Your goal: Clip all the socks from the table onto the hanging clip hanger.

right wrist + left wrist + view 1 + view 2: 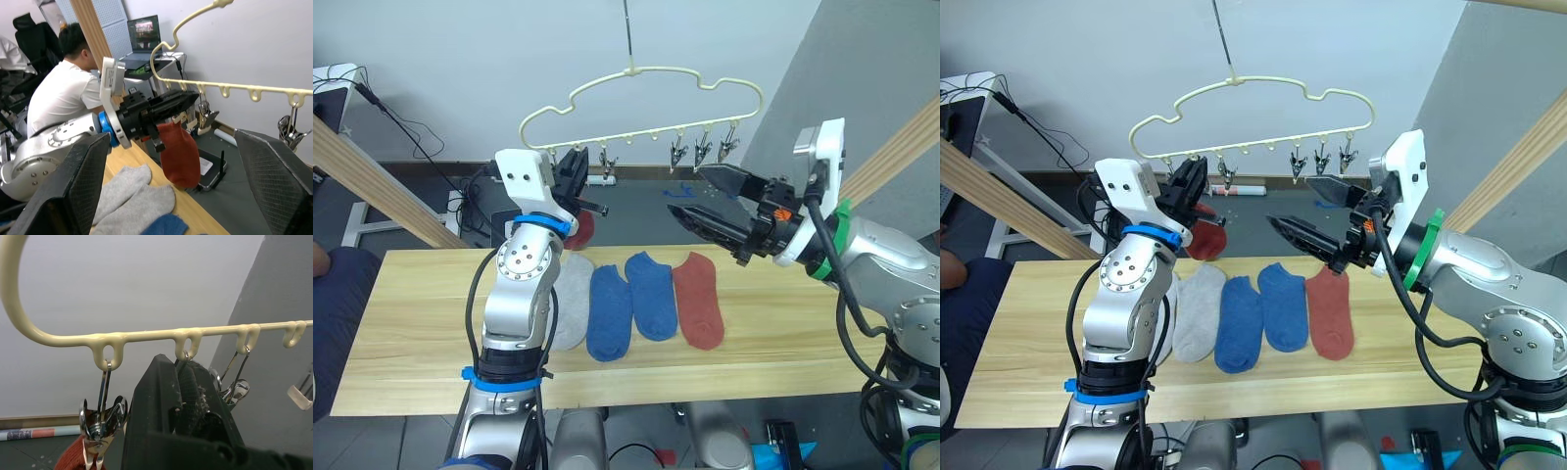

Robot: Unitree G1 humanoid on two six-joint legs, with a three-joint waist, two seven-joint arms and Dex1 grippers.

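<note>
Five socks (646,299) lie side by side on the desk (783,352), below and between both sets of jaws. The clip hanger (646,103) hangs above them. A sixth sock (180,152) dangles from its clip just beside the left jaws.

Lab or office: laptop (145,30), floor cables (406,125), seated person (63,93).

Head pair high, wrist cameras close in

Both eye views look down over the bench (411,323); the left wrist view sits just under the clip hanger (146,335), which all views share.
</note>
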